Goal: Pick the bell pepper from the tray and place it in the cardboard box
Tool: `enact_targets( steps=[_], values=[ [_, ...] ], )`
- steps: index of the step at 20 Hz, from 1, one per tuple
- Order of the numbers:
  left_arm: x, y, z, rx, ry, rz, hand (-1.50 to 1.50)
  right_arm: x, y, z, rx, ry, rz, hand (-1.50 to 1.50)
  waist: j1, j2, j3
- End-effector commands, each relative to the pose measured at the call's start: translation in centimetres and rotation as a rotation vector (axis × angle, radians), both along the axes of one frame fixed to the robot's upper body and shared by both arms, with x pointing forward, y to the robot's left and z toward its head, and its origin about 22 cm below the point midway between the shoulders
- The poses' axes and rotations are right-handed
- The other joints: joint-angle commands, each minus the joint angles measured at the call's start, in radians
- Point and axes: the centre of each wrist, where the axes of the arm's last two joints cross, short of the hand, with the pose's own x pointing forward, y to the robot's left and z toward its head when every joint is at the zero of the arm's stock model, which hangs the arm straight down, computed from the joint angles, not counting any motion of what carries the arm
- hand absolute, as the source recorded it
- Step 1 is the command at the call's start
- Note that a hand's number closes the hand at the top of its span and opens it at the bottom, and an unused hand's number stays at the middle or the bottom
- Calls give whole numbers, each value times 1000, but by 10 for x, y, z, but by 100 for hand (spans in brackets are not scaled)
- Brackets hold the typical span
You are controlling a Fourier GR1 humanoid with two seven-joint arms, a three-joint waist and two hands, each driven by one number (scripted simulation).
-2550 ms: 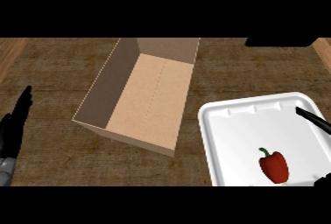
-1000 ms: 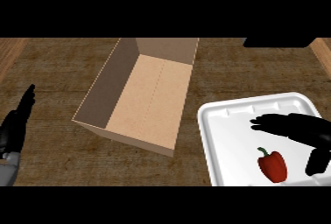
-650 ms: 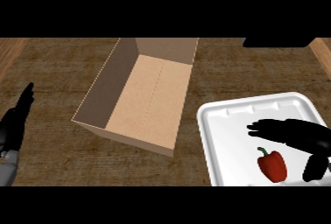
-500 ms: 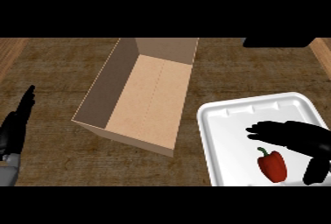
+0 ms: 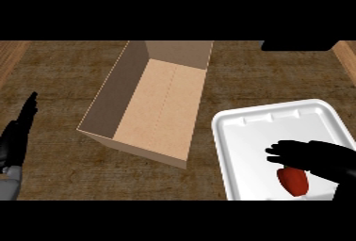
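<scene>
Head view: reach onto the bell pepper, grasp not yet made.

On the white tray (image 5: 243, 141), the red bell pepper (image 5: 295, 181) is seen lying in the near part, its top covered by the right hand (image 5: 309, 155). That hand's fingers are extended and spread over the pepper, not closed round it. The step is judged to be the pick. Next, the fingers must be curled round the pepper, which is then lifted and carried to the open cardboard box (image 5: 149, 110), just left of the tray. The left hand (image 5: 15, 141) rests open, far left of the tray.
</scene>
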Motion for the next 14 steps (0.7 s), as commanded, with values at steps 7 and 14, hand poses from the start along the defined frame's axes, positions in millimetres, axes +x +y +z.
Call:
enact_targets(
  steps=[7, 14],
  values=[
    [-3, 4, 3, -4, -5, -6, 0, -8, 34, -56, -78, 40, -24, -150, 6, 1, 0],
    [9, 2, -2, -3, 6, 8, 0, 6, 44, -55, 33, -194, -54, 150, 2, 2, 1]
  ],
)
